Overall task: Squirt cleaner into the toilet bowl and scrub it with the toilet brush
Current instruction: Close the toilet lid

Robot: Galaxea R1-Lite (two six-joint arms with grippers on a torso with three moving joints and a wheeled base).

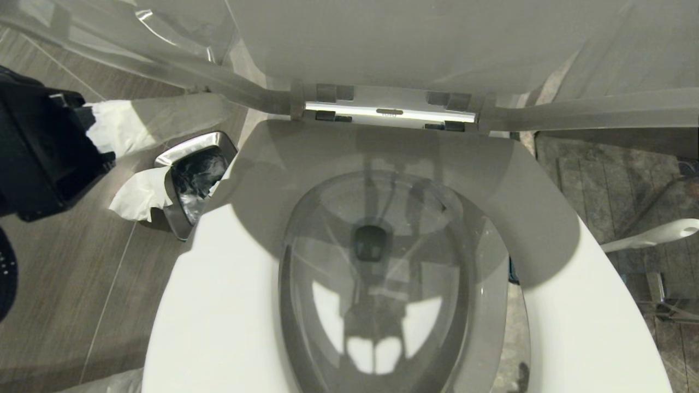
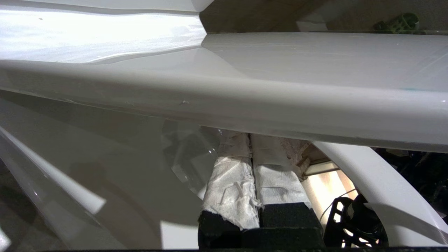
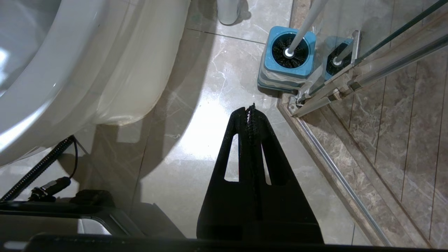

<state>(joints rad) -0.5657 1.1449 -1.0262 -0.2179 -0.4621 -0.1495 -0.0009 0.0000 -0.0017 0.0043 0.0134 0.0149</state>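
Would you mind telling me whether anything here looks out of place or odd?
White tissue paper hangs crumpled over the rim of the steel bin beside the toilet bowl. More tissue is wrapped round the left gripper.

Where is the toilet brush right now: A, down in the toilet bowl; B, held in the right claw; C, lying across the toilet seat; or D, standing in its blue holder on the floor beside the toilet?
D: in the right wrist view the toilet brush stands in its blue holder on the floor, while the right claw is shut and empty, short of it.
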